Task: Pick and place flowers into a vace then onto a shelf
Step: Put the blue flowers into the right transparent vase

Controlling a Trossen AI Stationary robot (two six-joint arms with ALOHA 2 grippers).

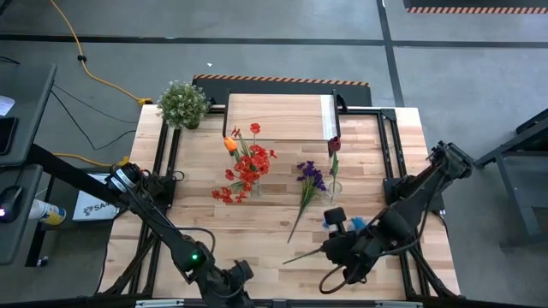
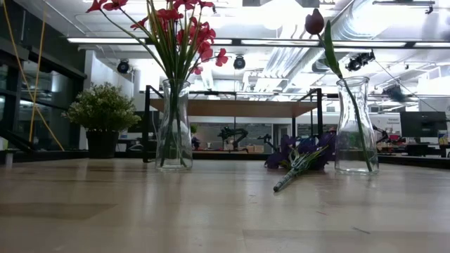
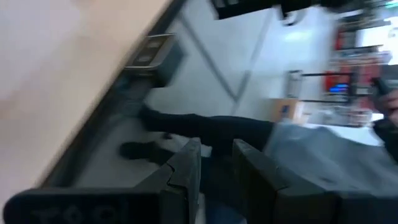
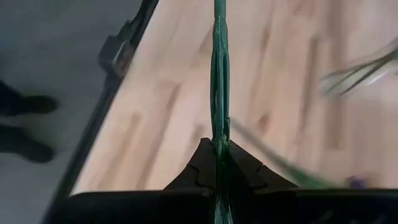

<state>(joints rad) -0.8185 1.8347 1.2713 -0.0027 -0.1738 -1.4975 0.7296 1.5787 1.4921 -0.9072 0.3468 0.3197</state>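
My right gripper (image 1: 326,250) hangs over the table's near right part, shut on a thin green flower stem (image 1: 300,255). A blue bunch (image 1: 353,224) shows beside that hand. A purple flower (image 1: 310,175) lies flat on the tabletop. One glass vase (image 2: 174,126) holds red flowers and an orange tulip (image 1: 231,144). Another vase (image 2: 355,126) holds a dark red rosebud (image 2: 314,21). The shelf (image 1: 282,115) stands at the far side. My left gripper (image 3: 214,168) is at the near edge, open, with nothing between its fingers. My right gripper pinches the green stem (image 4: 219,134) between its two fingertips. The stem runs on straight ahead of the fingers, toward the table's left and near side, and its free end (image 1: 288,259) is above the tabletop. Whether the blue bunch belongs to this stem, I cannot tell.
A bushy potted plant (image 1: 182,103) stands at the far left corner. Black frame rails (image 1: 163,162) run along both sides of the table. A person's dark shoes (image 4: 25,124) show on the floor beside the table's edge. Bare wood (image 1: 214,231) lies at the near left.
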